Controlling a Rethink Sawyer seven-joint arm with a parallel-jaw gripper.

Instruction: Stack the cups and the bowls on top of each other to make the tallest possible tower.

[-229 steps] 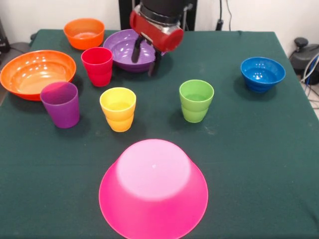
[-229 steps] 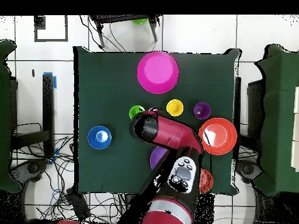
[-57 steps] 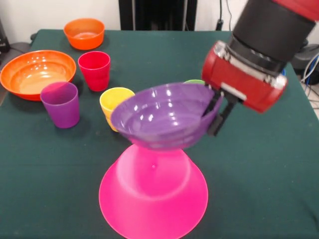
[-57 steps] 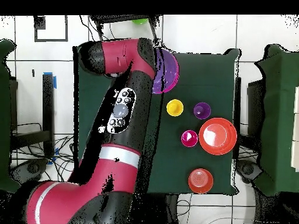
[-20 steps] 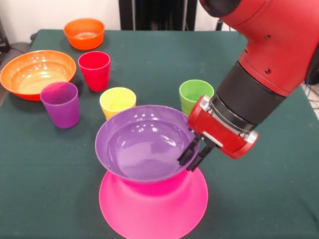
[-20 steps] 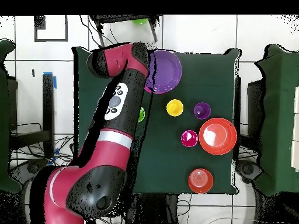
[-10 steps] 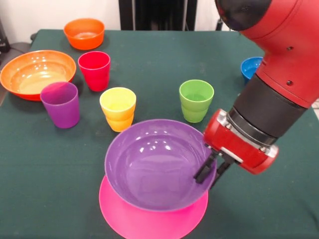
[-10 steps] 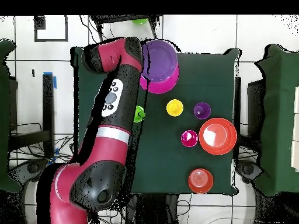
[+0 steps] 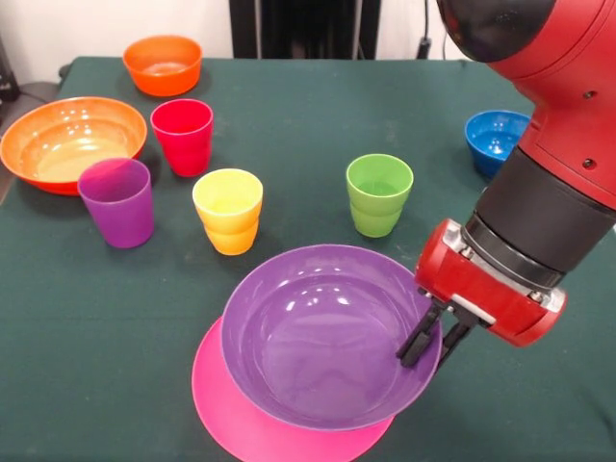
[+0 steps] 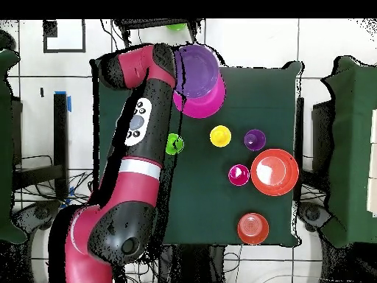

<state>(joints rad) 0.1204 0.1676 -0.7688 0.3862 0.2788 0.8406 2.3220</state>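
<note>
A robot arm's claw pinches the rim of a purple bowl, one finger inside and one outside, holding it open side up over the upturned pink bowl near the middle of the table's front edge. The purple bowl sits off-centre, shifted toward the arm's side, so only a crescent of pink shows beneath it; whether it rests on the base or hangs just above cannot be told. The tower appears barely begun: a base is down and its second piece is not yet let go. Everything else stands apart on the green cloth. The yellow cup, green cup, purple cup and red cup stand upright across the table's middle, the large orange bowl lies at the left edge, the small orange bowl sits near the far left corner, and the blue bowl is toward the right edge, partly behind the arm. No light green bowl shows on the table. By this showing, seven pieces wait to be stacked.
</note>
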